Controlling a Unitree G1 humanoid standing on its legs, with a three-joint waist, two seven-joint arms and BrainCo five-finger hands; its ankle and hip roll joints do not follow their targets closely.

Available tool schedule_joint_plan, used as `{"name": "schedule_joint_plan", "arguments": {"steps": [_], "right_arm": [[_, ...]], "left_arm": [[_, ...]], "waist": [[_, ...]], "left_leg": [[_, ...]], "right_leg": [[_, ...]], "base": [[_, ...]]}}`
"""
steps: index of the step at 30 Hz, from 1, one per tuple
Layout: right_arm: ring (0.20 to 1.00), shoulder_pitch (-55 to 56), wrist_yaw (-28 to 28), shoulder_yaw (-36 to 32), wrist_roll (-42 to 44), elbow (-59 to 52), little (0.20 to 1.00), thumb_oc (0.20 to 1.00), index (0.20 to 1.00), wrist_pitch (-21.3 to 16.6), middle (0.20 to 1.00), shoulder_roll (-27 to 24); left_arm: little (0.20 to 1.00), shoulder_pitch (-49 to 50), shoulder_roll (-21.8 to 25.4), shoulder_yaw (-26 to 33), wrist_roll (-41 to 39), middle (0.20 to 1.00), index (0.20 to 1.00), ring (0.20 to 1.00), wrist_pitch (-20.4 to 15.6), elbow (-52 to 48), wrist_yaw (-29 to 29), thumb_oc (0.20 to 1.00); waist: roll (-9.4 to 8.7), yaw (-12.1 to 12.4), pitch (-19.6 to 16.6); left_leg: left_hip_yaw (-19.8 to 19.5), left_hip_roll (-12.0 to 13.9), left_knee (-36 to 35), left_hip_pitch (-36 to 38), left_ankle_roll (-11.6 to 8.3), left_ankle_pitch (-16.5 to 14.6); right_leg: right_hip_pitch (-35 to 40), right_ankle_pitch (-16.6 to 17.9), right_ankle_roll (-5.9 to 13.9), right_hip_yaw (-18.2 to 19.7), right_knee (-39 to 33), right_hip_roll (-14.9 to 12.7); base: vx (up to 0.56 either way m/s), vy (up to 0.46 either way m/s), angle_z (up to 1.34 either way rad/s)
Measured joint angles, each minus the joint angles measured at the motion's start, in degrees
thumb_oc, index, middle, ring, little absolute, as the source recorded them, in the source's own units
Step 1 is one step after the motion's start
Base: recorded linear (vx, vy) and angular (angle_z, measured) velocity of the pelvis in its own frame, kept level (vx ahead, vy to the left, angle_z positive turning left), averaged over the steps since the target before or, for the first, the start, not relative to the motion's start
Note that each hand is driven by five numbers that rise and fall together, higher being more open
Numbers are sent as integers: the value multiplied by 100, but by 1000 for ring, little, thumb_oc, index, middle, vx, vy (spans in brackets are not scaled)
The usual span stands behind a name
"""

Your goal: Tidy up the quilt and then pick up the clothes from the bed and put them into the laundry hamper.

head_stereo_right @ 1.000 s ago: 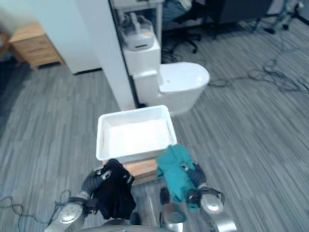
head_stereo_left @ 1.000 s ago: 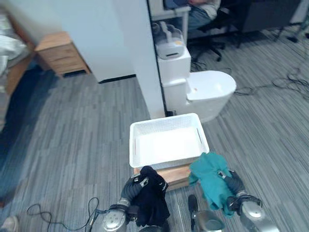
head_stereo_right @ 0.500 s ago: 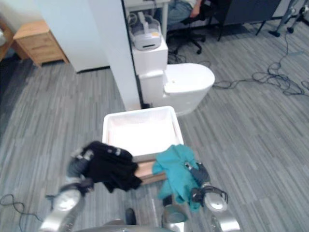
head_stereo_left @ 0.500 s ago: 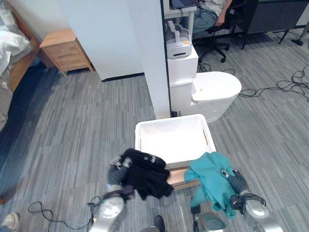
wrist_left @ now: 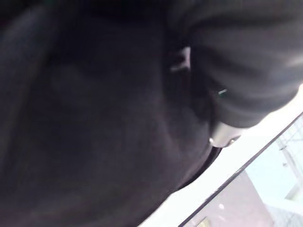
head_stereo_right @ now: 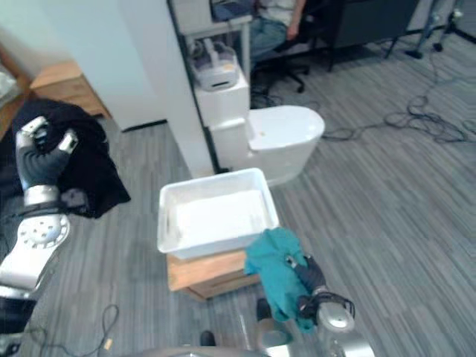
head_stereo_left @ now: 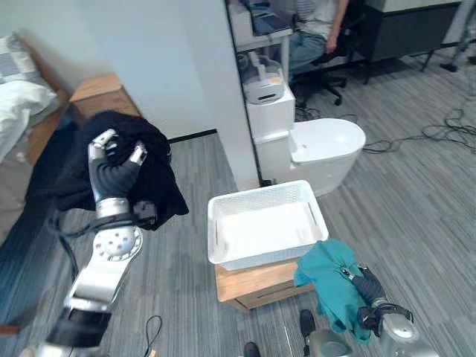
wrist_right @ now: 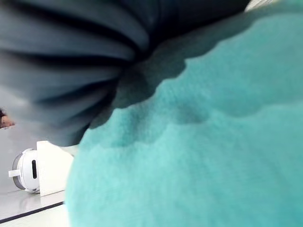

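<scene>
Teal fleecy cloth (wrist_right: 203,142) up against the right hand's dark ribbed cover (wrist_right: 71,61), white appliance (wrist_right: 40,170) beyond.

Left arm (head_stereo_left: 95,286): silver-grey shell, flat-sided, with a round polished disc housing behind the wrist. Left hand (head_stereo_left: 111,171): dark ribbed cover over back and wrist; silver fingers (head_stereo_left: 100,140), dark-tipped. Right hand (head_stereo_left: 369,286): same dark ribbed cover, broad grey-black ridges up close; fingers mostly hidden, probably the same build.
</scene>
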Motion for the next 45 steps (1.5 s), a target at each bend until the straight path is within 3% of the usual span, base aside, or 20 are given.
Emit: {"name": "schedule_joint_plan", "arguments": {"steps": [2,6,16,17,18,19,23,27,30,31,33,35,38,41,45], "right_arm": [[200,-29,82,0,-5,0,200,200,200,15,200,-9],[200,-32,108,52,-34,22,200,200,200,96,200,-77],[200,-88,335,102,-213,105,200,200,200,121,200,-121],[200,-111,342,103,-213,104,200,200,200,122,200,-121],[200,-117,346,103,-212,104,200,200,200,121,200,-121],[200,-113,371,106,-212,104,200,200,200,122,200,-120],[200,-202,449,169,-213,103,200,200,200,116,200,-118],[200,-212,406,169,-219,102,200,200,200,106,200,-118],[200,-207,270,162,-249,102,200,200,200,69,200,-121],[200,-199,163,143,-454,99,200,200,200,-16,200,-121],[200,-196,22,59,-540,57,200,200,200,-86,200,-125],[200,-201,-223,-264,-813,-314,200,200,200,-143,200,-283],[200,-535,-488,-576,-905,-646,200,200,200,-379,200,-511],[200,-1213,-664,-700,-1004,-1068,200,200,200,-449,200,-834],[200,-2344,-672,-674,-1087,-1435,200,200,200,-276,200,-1174]], "left_arm": [[200,-208,-4,-250,21,200,200,200,160,879,18,200],[200,-438,-181,-764,178,200,200,200,256,1919,-1,200],[200,-667,-888,-1196,364,200,200,200,220,2963,-48,200],[266,-666,-978,-1201,405,266,266,266,251,3097,-86,266],[567,-664,-1041,-1225,433,567,567,567,273,3170,-86,567],[1000,-660,-1189,-1295,484,1000,1000,1000,357,3316,-84,1000],[1000,-577,-1825,-1425,655,1000,1000,1000,639,3894,-72,1000],[1000,-560,-2207,-1294,707,1000,1000,1000,422,4384,85,1000],[1000,-581,-2164,-1040,660,1000,1000,1000,-35,4285,322,1000],[1000,-577,-2077,-919,556,1000,1000,1000,-346,4098,509,1000],[1000,-506,-2003,-780,469,1000,1000,1000,-538,3703,629,1000],[1000,-223,-2013,-431,208,1000,1000,1000,-727,2524,797,1000],[1000,73,-2012,-177,19,1000,1000,1000,-824,2248,1060,1000],[1000,422,-2184,169,-281,1000,1000,1000,-630,2963,1119,1000],[1000,1205,-2532,426,-309,1000,1000,1000,-622,4504,1073,1000]], "waist": [[-17,-294,-27],[-24,-565,-24],[-33,-724,131],[-31,-746,210],[-31,-754,261],[-40,-774,316],[-94,-844,381],[-99,-856,385],[-99,-852,385],[-99,-838,385],[-99,-796,386],[-97,-604,387],[-95,-420,383],[-123,-238,377],[-239,336,337]], "left_leg": [[193,7,0,3,-60,10],[458,-2,-3,58,-85,5],[784,-40,-10,101,-80,-100],[800,-52,-10,104,-88,-106],[817,-52,-10,105,-88,-106],[819,-52,-10,101,-87,-106],[925,-32,-9,108,-49,-76],[964,-30,-10,195,-80,-105],[969,-40,-10,199,-60,-133],[958,-45,-10,198,-49,-139],[934,-45,-10,198,-48,-139],[878,-46,-10,216,-46,-140],[732,-43,-11,250,-33,-121],[603,-25,-10,254,-46,-113],[383,7,-10,153,-23,-22]], "right_leg": [[-61,63,53,193,-65,41],[-45,210,60,357,-282,65],[-50,353,81,581,-447,66],[-70,353,82,593,-447,59],[-75,353,82,600,-447,57],[-87,353,82,597,-446,58],[-136,403,153,631,-445,92],[-56,404,153,702,-445,112],[-46,403,154,694,-445,95],[-36,404,154,676,-445,85],[-22,404,154,657,-444,78],[21,403,154,615,-445,73],[117,378,121,517,-446,56],[154,372,111,436,-447,57],[157,358,93,217,-447,52]], "base": [[45,17,-45],[45,14,-32],[12,-2,-18],[2,6,-12],[10,5,-13],[11,3,-7],[18,12,-9],[1,35,-9],[-6,3,2],[-18,9,6],[-17,0,5],[-37,6,10],[-45,12,20],[-58,-1,17],[-62,-9,30]]}}
